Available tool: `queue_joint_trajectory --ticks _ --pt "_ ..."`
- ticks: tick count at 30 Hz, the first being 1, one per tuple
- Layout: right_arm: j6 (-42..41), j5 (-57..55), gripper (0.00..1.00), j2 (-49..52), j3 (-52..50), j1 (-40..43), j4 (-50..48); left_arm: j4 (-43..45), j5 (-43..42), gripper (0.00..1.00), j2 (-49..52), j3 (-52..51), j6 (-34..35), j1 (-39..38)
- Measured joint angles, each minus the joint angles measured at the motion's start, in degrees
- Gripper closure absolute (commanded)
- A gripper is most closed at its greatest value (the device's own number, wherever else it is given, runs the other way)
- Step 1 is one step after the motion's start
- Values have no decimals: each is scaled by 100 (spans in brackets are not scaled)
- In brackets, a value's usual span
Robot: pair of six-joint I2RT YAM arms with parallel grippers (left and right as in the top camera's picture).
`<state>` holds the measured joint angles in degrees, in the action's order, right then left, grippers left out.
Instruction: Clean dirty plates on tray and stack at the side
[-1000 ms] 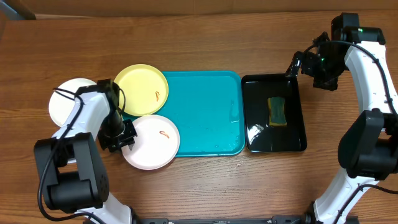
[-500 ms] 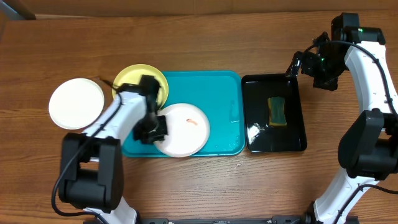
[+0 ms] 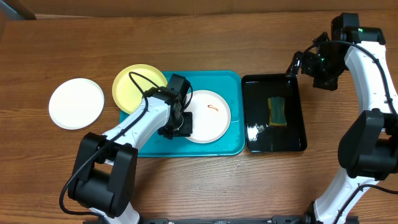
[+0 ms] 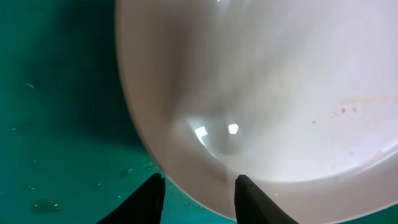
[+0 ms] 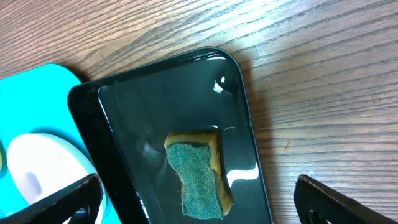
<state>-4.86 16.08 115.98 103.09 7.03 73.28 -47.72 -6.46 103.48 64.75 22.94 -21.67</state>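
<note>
A white plate [image 3: 208,116] with an orange-brown smear lies on the turquoise tray [image 3: 217,81], right of its middle. My left gripper [image 3: 180,127] sits at this plate's left rim. In the left wrist view the fingers straddle the rim of the plate [image 4: 280,93]: one fingertip [image 4: 249,199] over the plate, the other over the tray [image 4: 56,93], with a gap to the rim, so the gripper [image 4: 199,186] stands open. A pale yellow plate [image 3: 138,87] overlaps the tray's far left corner. Another white plate [image 3: 76,103] lies on the table at the left. My right gripper [image 3: 298,64] hangs wide open and empty.
A glossy black tray [image 3: 258,99] right of the turquoise one holds a green-and-yellow sponge [image 3: 277,111]. In the right wrist view the sponge [image 5: 199,174] lies below and between my open fingers, inside the black tray [image 5: 137,112]. Bare wooden table surrounds both trays.
My left gripper carried the smeared white plate rightward from the tray's front left corner to right of its middle, and its jaws have loosened at the rim. The right arm has not moved.
</note>
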Motion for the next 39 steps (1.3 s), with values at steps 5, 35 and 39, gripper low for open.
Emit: queue_joint_trajectory --ticks 5,35,39 --pt "0 0 0 0 0 0 2 142 308 62 0 0 273 0" --pt "-1117 -1445 0 -7 -1659 -2033 -273 621 894 76 155 -72 437 0" --pt "-1161 -1563 0 -7 -1735 -2009 -365 688 1023 76 155 -72 437 0"
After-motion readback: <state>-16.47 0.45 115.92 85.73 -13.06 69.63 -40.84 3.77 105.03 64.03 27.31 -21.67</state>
